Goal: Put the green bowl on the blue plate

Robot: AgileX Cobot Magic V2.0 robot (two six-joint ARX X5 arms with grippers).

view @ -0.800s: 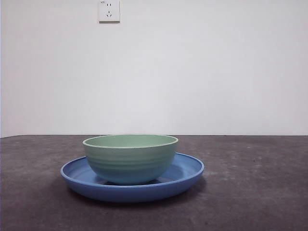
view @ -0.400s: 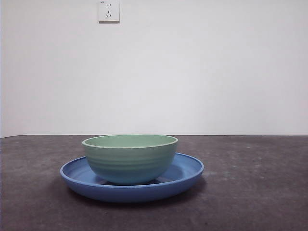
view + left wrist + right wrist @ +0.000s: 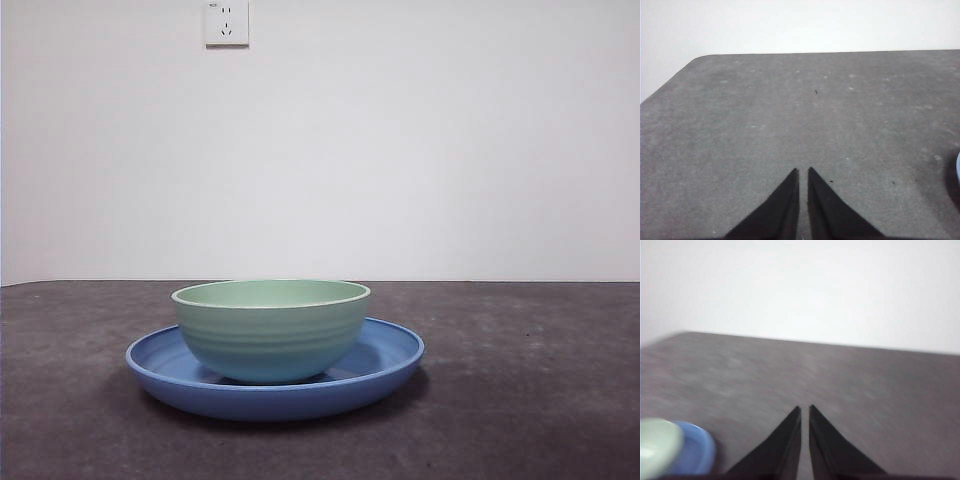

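The green bowl (image 3: pixel 270 328) stands upright inside the blue plate (image 3: pixel 390 358) at the middle of the dark table in the front view. No arm shows in that view. My left gripper (image 3: pixel 803 172) is shut over bare table, with only a sliver of the blue plate (image 3: pixel 958 172) at the picture's edge. My right gripper (image 3: pixel 804 410) is shut too and holds nothing; the green bowl (image 3: pixel 655 446) and the blue plate (image 3: pixel 695 450) lie blurred off to one side of it, well apart from its jaws.
The dark grey table (image 3: pixel 520 400) spreads around the plate on all sides. A white wall rises behind it, with a white socket (image 3: pixel 226 22) high up. The table's rounded corner (image 3: pixel 695 59) shows in the left wrist view.
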